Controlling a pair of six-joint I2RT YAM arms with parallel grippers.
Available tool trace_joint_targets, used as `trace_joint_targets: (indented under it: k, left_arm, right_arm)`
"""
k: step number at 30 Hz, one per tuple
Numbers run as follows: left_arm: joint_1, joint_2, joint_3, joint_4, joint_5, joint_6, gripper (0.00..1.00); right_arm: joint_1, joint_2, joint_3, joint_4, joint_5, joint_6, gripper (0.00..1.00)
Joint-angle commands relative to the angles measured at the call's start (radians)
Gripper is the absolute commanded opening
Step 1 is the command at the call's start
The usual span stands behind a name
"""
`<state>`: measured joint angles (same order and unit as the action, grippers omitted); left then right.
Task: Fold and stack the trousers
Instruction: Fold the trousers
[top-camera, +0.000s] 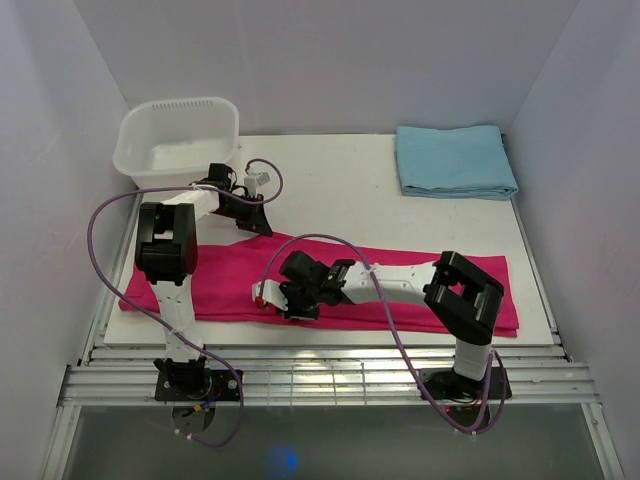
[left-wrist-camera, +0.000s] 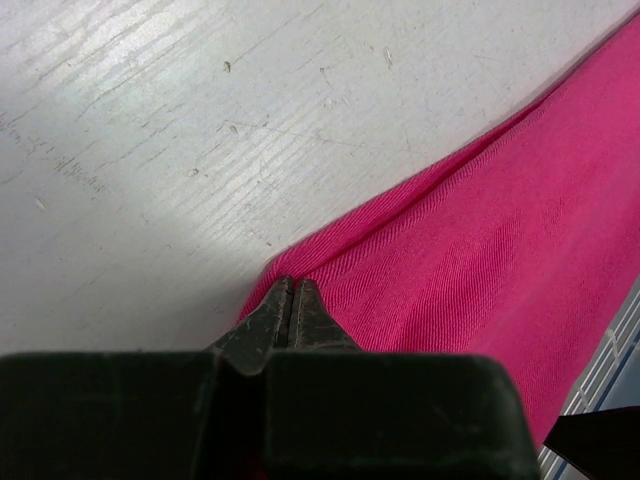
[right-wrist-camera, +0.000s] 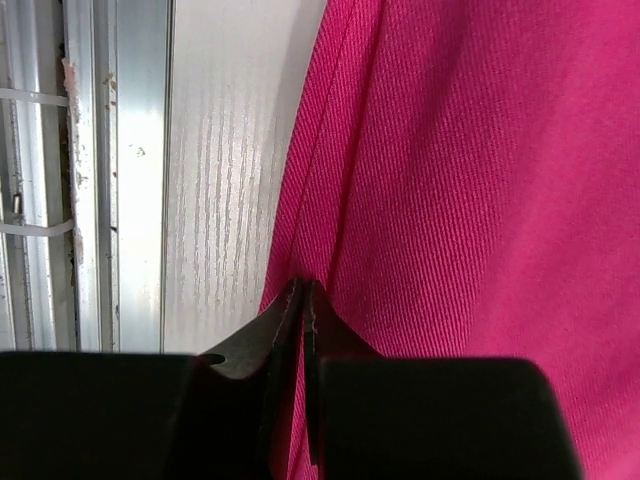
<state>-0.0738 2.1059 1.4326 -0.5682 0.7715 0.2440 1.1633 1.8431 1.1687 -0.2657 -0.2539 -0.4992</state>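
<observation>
Trousers (top-camera: 225, 280) lie as one long magenta band across the near half of the table (top-camera: 340, 190), running from 8 o'clock to 4 o'clock in the top view. They look doubled lengthwise already, but the crosswise folds and the stacking are not yet done. A white basin (top-camera: 150, 160) stands at 10 o'clock, and nothing shows inside it. A folded light blue cloth (top-camera: 455, 160) lies at 2 o'clock, well apart from the trousers. The left gripper (left-wrist-camera: 291, 285) has its jaws pinched together on the band's far edge. The right gripper (right-wrist-camera: 303, 285) is likewise clamped on the near edge, at about 7 o'clock.
</observation>
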Motion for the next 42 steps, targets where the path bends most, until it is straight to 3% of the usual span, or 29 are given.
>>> trace_joint_targets:
  k: [1, 10, 14, 19, 23, 29, 34, 42]
  left_arm:
    - [0.002, -0.003, 0.034, 0.019, -0.021, 0.0, 0.0]
    - [0.002, 0.003, 0.035, 0.021, -0.012, -0.011, 0.0]
    - [0.003, 0.003, 0.034, 0.021, -0.017, -0.008, 0.0]
    - [0.002, 0.003, 0.025, 0.021, -0.012, -0.008, 0.0]
    - [0.003, -0.001, 0.017, 0.021, -0.012, -0.003, 0.0]
    - [0.002, 0.002, 0.018, 0.021, -0.017, 0.003, 0.0]
    - [0.003, 0.012, 0.025, 0.018, -0.015, 0.008, 0.0]
    - [0.002, 0.012, 0.025, 0.013, -0.008, 0.003, 0.0]
  right_arm:
    - [0.003, -0.082, 0.006, -0.044, -0.009, 0.03, 0.09]
    - [0.003, -0.01, 0.042, -0.038, 0.062, 0.031, 0.39]
    - [0.003, 0.033, 0.046, -0.006, 0.116, 0.027, 0.44]
    - [0.001, 0.068, 0.039, 0.034, 0.142, 0.025, 0.41]
    - [-0.002, 0.088, 0.026, 0.031, 0.093, 0.044, 0.28]
    - [-0.031, 0.081, 0.025, -0.007, -0.03, 0.071, 0.18]
    - [-0.039, 0.056, 0.036, -0.063, -0.088, 0.062, 0.41]
    - [-0.099, 0.093, 0.075, -0.087, -0.171, 0.068, 0.35]
